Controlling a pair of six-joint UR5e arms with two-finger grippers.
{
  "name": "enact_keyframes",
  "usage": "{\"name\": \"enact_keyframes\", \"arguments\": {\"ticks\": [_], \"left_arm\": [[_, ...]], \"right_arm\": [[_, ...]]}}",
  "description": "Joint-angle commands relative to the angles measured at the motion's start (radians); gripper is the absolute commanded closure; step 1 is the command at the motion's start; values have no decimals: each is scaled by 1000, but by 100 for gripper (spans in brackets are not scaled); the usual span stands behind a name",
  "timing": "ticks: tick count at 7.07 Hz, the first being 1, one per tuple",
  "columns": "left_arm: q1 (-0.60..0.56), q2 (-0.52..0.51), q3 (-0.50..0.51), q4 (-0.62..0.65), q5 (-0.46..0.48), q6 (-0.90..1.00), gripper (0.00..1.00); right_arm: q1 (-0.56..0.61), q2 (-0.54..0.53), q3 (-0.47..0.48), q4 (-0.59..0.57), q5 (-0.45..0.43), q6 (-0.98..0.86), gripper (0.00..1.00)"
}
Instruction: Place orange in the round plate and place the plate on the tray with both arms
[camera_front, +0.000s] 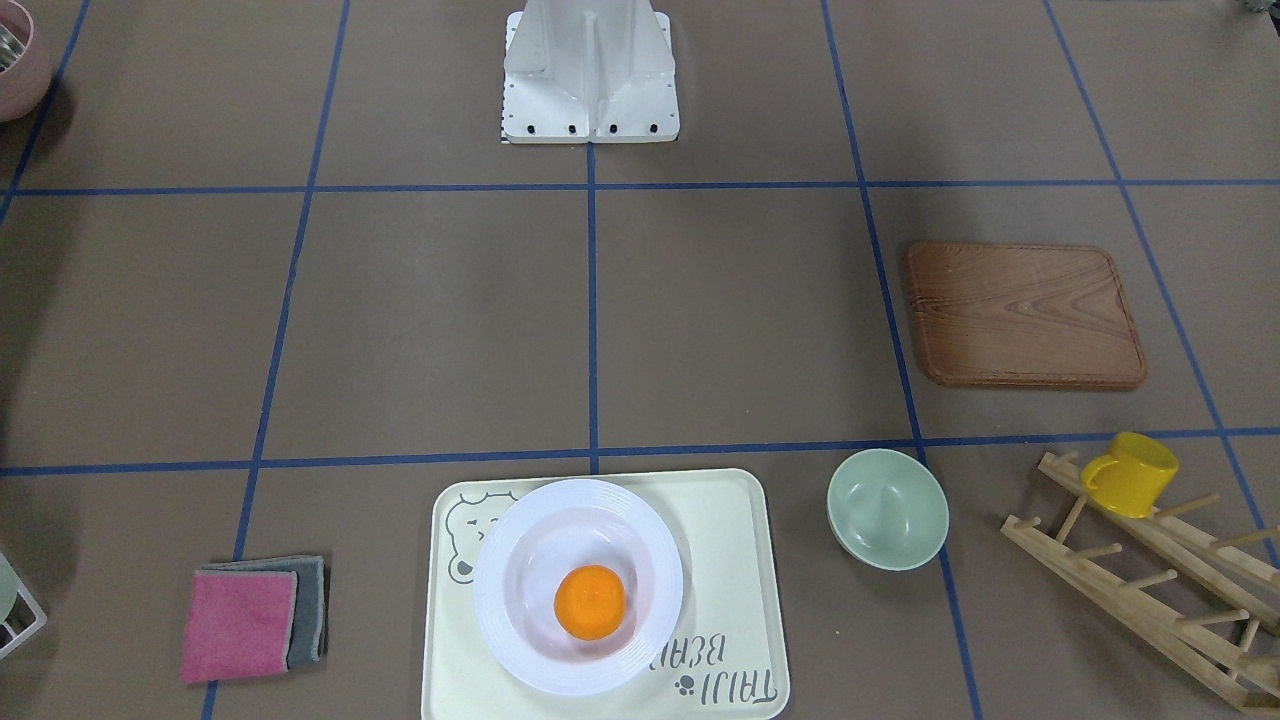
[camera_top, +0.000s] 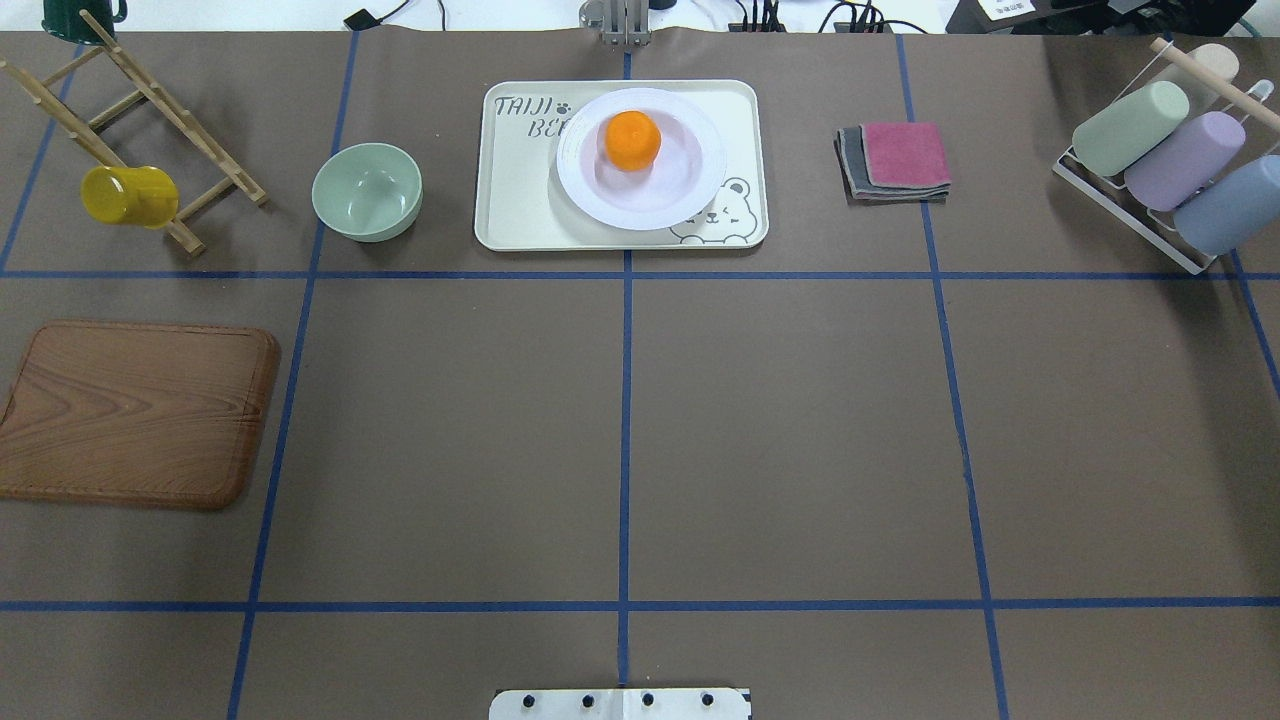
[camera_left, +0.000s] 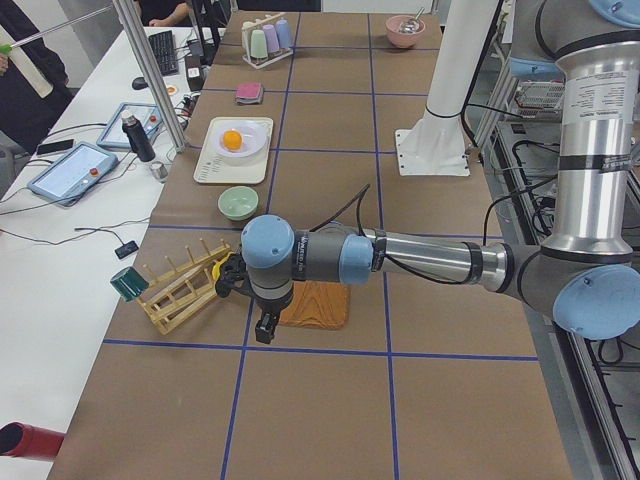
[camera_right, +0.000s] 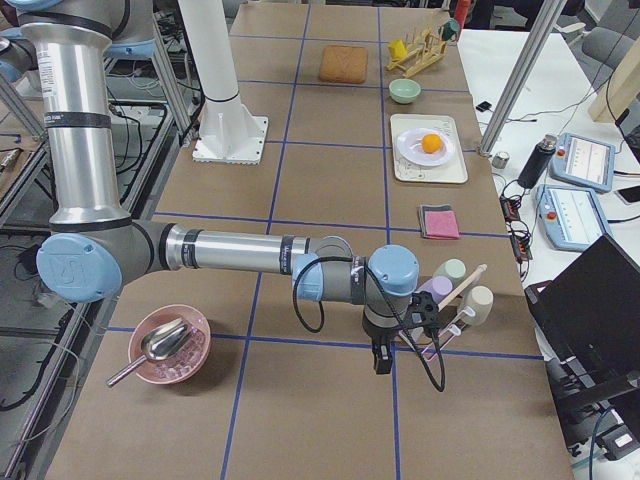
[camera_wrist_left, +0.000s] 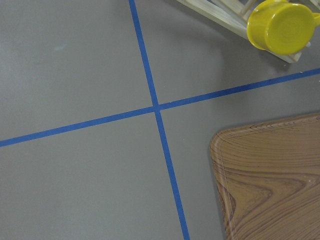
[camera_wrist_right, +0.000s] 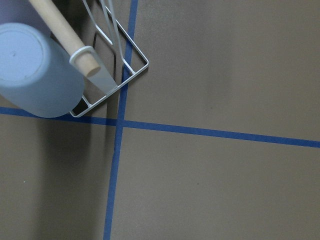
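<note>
— At the bottom centre of the front-facing view, what lies nearest?
— One tray (camera_front: 720, 560). It carries one round plate (camera_front: 525, 555), which lies flat and partly covers the bear drawing. One orange (camera_front: 590, 602) sits in the plate's sunken middle.
— And to either side?
— Lower left, one pink cloth (camera_front: 238, 625) lies folded over a grey cloth (camera_front: 308, 610). Just right of the tray stands one pale-green bowl (camera_front: 887, 507), not touching it. In the lower right corner is one wooden rack (camera_front: 1150, 590) with one yellow mug (camera_front: 1130, 473) on it.
— Further up?
— One wooden board (camera_front: 1025, 315) lies at middle right on the worktop (camera_front: 440, 320). The robot base (camera_front: 590, 75) stands at top centre.
— The grippers?
— Two, and only the side cameras show them. The left gripper (camera_left: 262, 328) hangs over the worktop beside the board. The right gripper (camera_right: 381, 358) hangs by a wire rack (camera_top: 1120, 205) holding four tumblers. I cannot tell whether either is clenched or released. Both are well apart from the tray.
</note>
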Motion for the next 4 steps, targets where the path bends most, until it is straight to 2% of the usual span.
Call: {"name": "enact_keyframes", "arguments": {"ticks": [1, 4], "left_arm": [[0, 0, -2, -1, -2, 0, 1], [0, 0, -2, 0, 0, 0, 1]], "right_arm": [[0, -1, 2, 2, 1, 0, 0], [0, -1, 2, 6, 1, 0, 0]]}}
